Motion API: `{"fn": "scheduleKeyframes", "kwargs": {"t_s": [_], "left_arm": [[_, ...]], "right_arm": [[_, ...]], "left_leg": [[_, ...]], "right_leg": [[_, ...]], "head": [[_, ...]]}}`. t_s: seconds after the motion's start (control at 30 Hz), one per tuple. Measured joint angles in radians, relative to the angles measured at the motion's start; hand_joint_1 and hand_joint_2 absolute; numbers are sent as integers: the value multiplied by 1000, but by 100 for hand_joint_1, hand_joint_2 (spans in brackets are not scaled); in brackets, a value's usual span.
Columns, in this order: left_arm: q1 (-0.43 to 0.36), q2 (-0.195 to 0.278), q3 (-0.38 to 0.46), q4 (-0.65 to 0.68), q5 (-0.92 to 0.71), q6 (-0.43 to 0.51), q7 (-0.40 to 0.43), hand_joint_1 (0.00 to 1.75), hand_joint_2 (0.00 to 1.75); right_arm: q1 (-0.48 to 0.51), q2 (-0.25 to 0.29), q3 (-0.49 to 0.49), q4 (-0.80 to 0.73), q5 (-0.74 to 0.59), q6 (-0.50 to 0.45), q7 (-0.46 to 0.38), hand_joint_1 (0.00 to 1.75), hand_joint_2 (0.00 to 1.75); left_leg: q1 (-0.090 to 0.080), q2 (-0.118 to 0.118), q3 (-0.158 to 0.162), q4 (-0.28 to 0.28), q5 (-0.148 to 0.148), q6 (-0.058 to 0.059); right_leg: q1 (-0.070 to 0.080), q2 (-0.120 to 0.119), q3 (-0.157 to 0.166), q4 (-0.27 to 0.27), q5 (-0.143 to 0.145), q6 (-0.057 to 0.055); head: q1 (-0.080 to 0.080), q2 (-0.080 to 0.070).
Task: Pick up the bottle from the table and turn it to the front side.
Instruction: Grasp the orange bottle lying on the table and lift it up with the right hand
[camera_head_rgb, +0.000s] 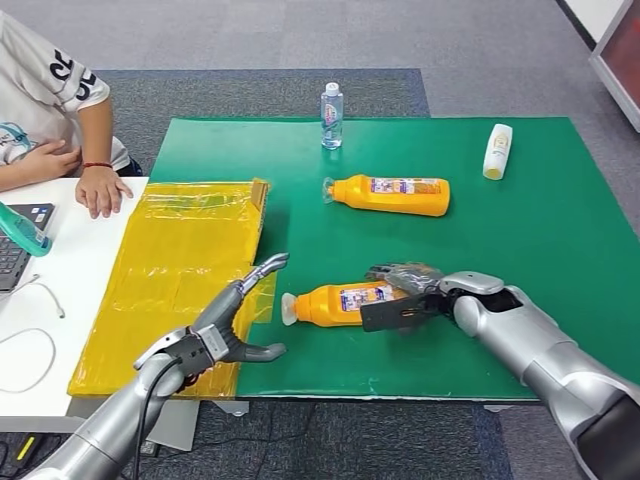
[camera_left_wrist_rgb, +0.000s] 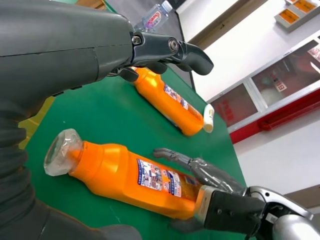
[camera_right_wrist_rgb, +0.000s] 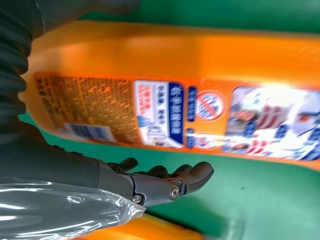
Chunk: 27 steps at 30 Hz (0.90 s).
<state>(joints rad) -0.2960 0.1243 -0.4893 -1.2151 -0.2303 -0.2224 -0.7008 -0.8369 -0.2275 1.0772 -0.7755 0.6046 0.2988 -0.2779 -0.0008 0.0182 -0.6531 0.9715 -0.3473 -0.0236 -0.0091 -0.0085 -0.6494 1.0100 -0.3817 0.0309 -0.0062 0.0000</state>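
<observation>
An orange bottle lies on its side near the front of the green mat. Its clear-wrapped cap points toward my left hand and its printed label faces up. My right hand straddles the bottle's base end, with fingers along the far side. In the right wrist view a strip of green mat shows between the thumb and the bottle. My left hand hovers open just left of the cap, fingers spread, touching nothing. A second orange bottle lies farther back.
A small water bottle stands at the mat's far edge and a white bottle lies at the back right. A yellow plastic sheet covers the table's left part. A person's hand rests on the white table beside a laptop.
</observation>
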Motion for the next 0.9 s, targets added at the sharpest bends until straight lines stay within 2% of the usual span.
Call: {"fn": "scheduleKeyframes", "kwargs": {"t_s": [0.37, 0.9], "left_arm": [[0, 4, -2, 2, 1, -1, 0, 0, 175], [-6, 6, -4, 3, 14, -9, 0, 0, 175]], "right_arm": [[4, -41, -8, 2, -31, 0, 4, 0, 175], [17, -66, -6, 2, -31, 19, 1, 0, 175]], "left_leg": [[0, 0, 0, 0, 0, 0], [0, 0, 0, 0, 0, 0]], "right_leg": [[0, 0, 0, 0, 0, 0], [0, 0, 0, 0, 0, 0]], "head": [[0, 0], [0, 0]]}}
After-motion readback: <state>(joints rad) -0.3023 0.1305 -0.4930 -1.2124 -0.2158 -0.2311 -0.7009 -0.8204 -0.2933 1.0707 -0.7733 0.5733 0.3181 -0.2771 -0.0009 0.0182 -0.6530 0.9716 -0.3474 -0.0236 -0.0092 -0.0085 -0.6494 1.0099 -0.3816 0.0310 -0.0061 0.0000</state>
